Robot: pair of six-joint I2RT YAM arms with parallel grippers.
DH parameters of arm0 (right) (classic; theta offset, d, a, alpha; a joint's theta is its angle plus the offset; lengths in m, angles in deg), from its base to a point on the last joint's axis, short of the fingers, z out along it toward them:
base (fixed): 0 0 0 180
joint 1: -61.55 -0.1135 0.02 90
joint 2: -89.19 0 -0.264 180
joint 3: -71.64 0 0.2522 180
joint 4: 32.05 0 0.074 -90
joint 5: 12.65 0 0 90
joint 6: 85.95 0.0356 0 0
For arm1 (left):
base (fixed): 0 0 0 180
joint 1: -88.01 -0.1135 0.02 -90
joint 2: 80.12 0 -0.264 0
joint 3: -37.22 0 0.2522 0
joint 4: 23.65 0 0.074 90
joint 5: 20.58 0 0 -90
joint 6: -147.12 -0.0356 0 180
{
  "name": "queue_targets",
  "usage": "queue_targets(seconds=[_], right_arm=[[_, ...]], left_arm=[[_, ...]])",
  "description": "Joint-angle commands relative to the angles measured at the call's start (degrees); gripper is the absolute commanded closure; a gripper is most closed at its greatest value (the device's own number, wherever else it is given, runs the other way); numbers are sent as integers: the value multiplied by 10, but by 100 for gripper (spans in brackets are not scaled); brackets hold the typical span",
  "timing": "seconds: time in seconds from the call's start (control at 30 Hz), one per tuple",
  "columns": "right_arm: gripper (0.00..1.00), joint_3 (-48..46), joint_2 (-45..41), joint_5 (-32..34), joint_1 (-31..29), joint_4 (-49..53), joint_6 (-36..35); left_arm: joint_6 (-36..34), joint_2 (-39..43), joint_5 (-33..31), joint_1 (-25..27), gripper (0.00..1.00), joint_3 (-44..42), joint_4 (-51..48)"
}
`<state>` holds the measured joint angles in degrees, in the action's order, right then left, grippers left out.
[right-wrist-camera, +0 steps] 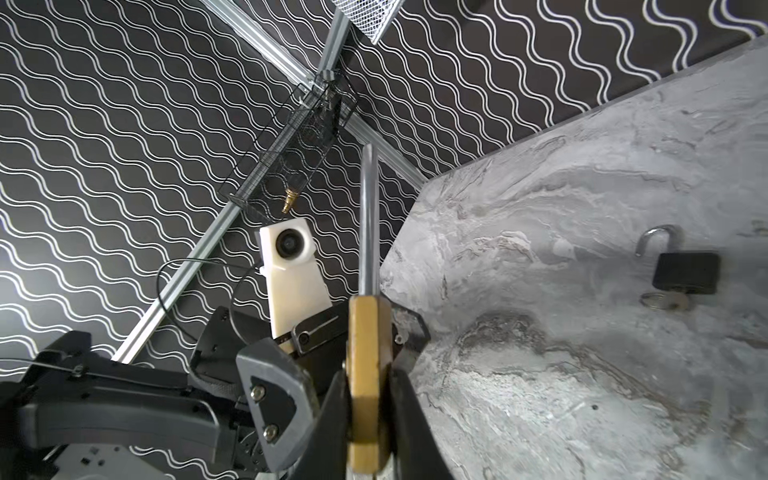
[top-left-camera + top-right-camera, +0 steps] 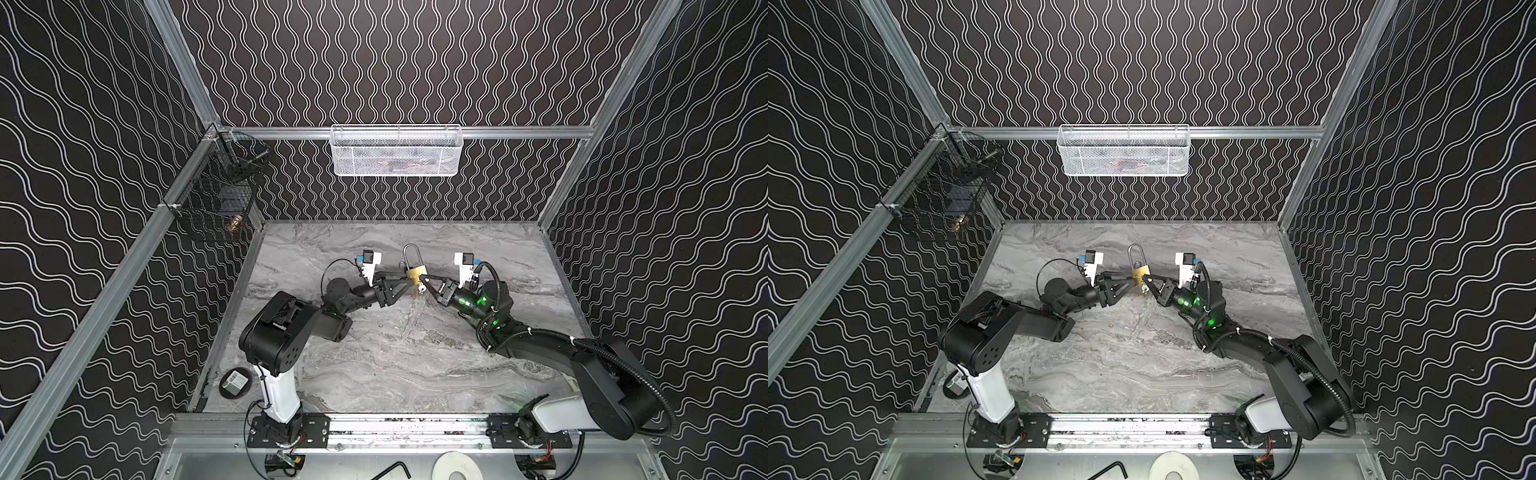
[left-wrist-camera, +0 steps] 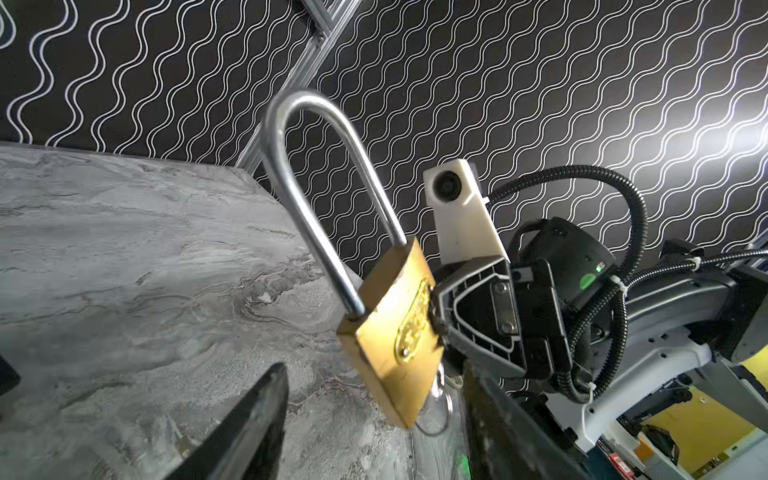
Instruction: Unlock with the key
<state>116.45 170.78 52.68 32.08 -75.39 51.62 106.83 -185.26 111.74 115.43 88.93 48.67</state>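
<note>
– Right wrist view: padlocks, two. Brass padlock [image 1: 365, 374] is pinched on its flat faces by the right gripper [image 1: 368, 399], shackle up. Black padlock [image 1: 685, 272] lies on the marble table [image 1: 582, 395], shackle sprung, one key [image 1: 679, 306] just beside it.

– Left wrist view: left gripper [image 3: 374, 374] fingers [image 3: 257, 411] are spread wide, flanking the brass body, not touching. Both shackle legs are seated. One key ring [image 3: 440, 415] hangs beneath.

– Baskets, two: white mesh basket [image 2: 395, 156], black wire basket [image 2: 216, 199].
</note>
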Motion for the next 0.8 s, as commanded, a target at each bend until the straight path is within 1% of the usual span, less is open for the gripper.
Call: queue_targets(seconds=[0.0,0.17,0.23,0.33,0.4,0.57,0.6,0.7,0.73,0.77], right_arm=[[100,0,2,-12,-1,-92,23],[100,2,6,-19,-1,-100,30],[100,-1,6,-18,-1,-105,32],[100,0,2,-20,-1,-95,29],[100,-2,-1,-18,-1,-93,26],[100,-5,-8,-13,-1,-90,24],[100,-5,-8,-12,-1,-89,24],[100,-1,-6,-13,-1,-84,22],[100,-1,-4,-14,0,-85,23],[100,0,-1,-14,-1,-88,24]], left_arm=[[11,1,8,6,32,11,28],[11,1,-5,14,39,22,28],[12,1,-4,19,45,31,28],[14,3,-12,22,49,37,28],[19,0,-7,21,54,45,28],[15,3,-13,24,69,44,28],[16,5,-13,24,73,43,28],[23,6,0,25,91,51,28],[25,5,8,25,95,54,28],[28,5,17,26,97,58,28]])
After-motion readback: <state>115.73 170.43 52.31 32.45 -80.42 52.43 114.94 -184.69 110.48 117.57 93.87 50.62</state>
